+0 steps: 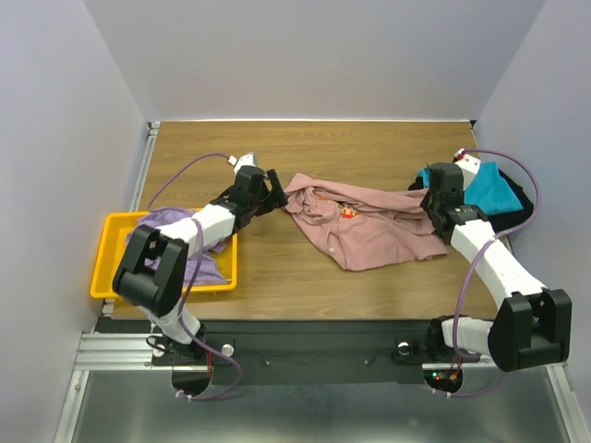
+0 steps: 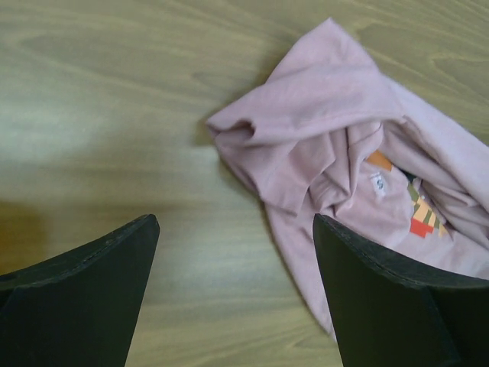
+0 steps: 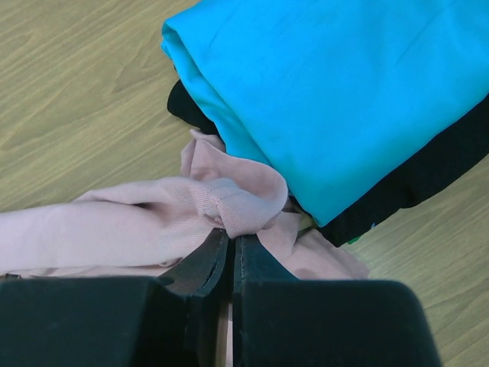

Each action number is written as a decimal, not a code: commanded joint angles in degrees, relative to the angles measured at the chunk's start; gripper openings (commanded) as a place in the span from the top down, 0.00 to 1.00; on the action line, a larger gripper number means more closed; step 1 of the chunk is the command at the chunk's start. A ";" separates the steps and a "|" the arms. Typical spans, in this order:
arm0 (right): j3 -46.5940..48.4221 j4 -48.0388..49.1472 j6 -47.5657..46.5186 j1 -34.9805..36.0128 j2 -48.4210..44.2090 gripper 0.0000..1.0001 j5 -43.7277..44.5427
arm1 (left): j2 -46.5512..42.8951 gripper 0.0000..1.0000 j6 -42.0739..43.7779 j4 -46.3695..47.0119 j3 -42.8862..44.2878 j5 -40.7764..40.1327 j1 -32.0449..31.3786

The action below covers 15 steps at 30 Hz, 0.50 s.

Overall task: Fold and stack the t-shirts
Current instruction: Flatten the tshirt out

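The dusty pink t-shirt lies crumpled across the middle of the table, its print showing. My left gripper is open just left of the shirt's left end, touching nothing. My right gripper is shut on a fold of the pink shirt's right edge. The teal t-shirt lies folded on top of the black t-shirt at the right, right beside the pinched fold. The lavender t-shirt lies bunched in the yellow bin.
The yellow bin sits at the table's left edge beside the left arm. The folded teal and black stack is near the right wall. Bare wood lies in front of the pink shirt.
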 commanded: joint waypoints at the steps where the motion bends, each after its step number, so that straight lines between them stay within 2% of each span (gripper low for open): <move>1: -0.16 0.31 -0.38 -0.23 0.23 1.00 -1.04 | 4.14 0.06 4.48 4.48 6.46 2.14 0.53; 6: -0.16 0.31 -0.47 -0.15 0.40 1.00 -1.12 | 10.39 0.10 5.70 5.28 10.17 4.34 0.71; 15: -0.25 0.31 -0.56 -0.15 0.05 1.00 -1.65 | 16.72 0.29 6.23 2.90 16.93 0.38 0.79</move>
